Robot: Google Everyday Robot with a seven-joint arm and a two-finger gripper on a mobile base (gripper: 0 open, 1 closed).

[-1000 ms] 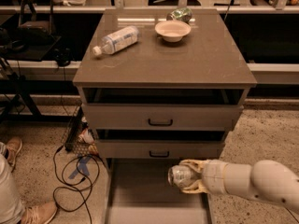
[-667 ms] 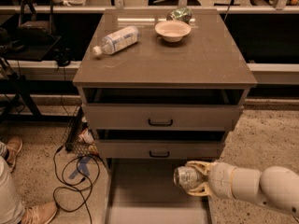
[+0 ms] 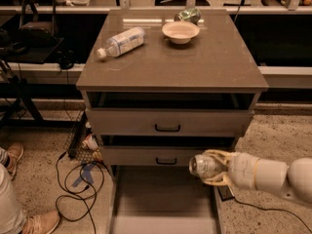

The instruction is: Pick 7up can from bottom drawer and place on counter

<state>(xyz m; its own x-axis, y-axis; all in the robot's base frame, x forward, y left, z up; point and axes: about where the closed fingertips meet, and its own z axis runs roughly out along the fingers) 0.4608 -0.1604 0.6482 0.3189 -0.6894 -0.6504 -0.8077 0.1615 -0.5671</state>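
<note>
My gripper (image 3: 209, 167) reaches in from the right on a white arm and is shut on the 7up can (image 3: 201, 165). The can lies sideways in the fingers with its silver end facing left. It hangs above the right side of the pulled-out bottom drawer (image 3: 163, 199), just in front of the middle drawer. The drawer's floor looks bare. The counter (image 3: 195, 57) is the grey-brown top of the cabinet above.
On the counter lie a clear plastic bottle (image 3: 121, 41), a cream bowl (image 3: 180, 31) and a dark green can (image 3: 188, 15) behind the bowl. Two upper drawers (image 3: 167, 123) have black handles. Cables (image 3: 78, 184) and a person's shoe (image 3: 41, 222) are on the floor at left.
The gripper with the can has shifted a little to the right and slightly up, staying above the open bottom drawer.
</note>
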